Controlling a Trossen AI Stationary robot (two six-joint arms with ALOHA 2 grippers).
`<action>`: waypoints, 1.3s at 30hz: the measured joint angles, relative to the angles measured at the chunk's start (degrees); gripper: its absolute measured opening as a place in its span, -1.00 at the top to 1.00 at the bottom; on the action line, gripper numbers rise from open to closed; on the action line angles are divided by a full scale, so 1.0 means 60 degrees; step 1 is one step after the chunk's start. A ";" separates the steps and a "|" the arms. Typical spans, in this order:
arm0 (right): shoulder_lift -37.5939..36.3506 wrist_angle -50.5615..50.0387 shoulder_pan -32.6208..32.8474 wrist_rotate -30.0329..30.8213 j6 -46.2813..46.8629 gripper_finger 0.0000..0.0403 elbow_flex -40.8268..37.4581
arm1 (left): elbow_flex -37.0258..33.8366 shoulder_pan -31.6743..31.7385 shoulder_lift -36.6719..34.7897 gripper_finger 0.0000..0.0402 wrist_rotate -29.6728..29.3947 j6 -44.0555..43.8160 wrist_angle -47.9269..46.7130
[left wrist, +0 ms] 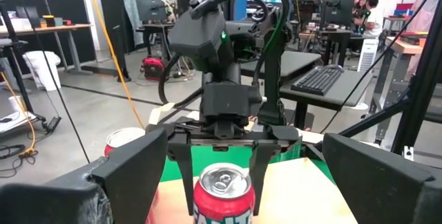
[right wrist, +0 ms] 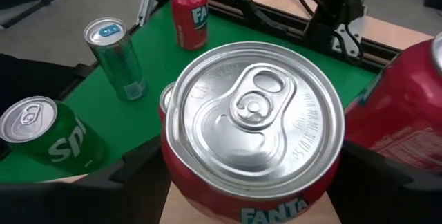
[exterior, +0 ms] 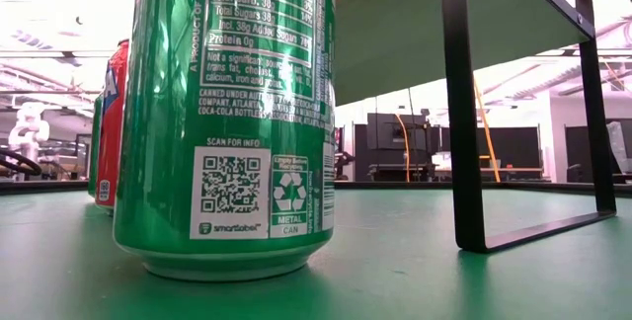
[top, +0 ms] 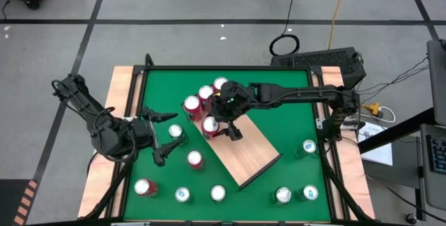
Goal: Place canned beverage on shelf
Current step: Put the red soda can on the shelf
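My right gripper (top: pixel 214 126) reaches in from the table's right side and is shut on a red Fanta can (right wrist: pixel 252 124) over the far left corner of the light wooden shelf (top: pixel 247 155). The shelf is a board on black metal legs (exterior: pixel 464 113). My left gripper (top: pixel 166 137) is wide open and empty at the table's left, facing the shelf. A slim teal can (top: pixel 175 132) shows between its fingertips from above. Whether the Fanta can's bottom rests on the board is hidden. My right gripper pinches the Fanta can's side wall just under the top rim (right wrist: pixel 169 162), one finger (right wrist: pixel 135 175) on each opposite side. The fingers come in at a slant from the right, which also shows in the left wrist view (left wrist: pixel 259 169). The can is upright, its top up.
Three red cans (top: pixel 205 93) stand close behind the held can at the far side. A red can (top: pixel 195 159) stands left of the shelf. Several more cans stand along the near edge (top: pixel 217 193) and one at the right (top: pixel 309 146). A green Sprite can (exterior: pixel 232 113) fills the low view.
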 joint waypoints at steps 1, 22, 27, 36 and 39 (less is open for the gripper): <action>0.0004 0.0000 0.0002 -0.0005 0.0029 -0.51 0.0000 | 0.0000 0.0000 0.0000 -0.92 0.0000 0.0000 -0.0013; 0.0089 0.0430 -0.0002 0.0072 0.0168 -0.51 0.0000 | -0.0007 -0.0003 0.0007 -0.92 -0.0004 -0.0015 -0.0215; 0.0261 0.0450 -0.0002 0.0067 0.0165 -0.51 0.0000 | -0.0007 -0.0003 0.0007 -0.92 -0.0004 -0.0018 -0.0215; 0.0303 0.0448 -0.0005 0.0563 0.0245 -0.51 0.0000 | -0.0007 -0.0003 0.0007 -0.92 -0.0004 -0.0015 -0.0226; 0.0303 0.0452 -0.0005 0.0546 0.0241 -0.51 0.0000 | -0.0007 -0.0003 0.0007 -0.92 -0.0004 -0.0016 -0.0253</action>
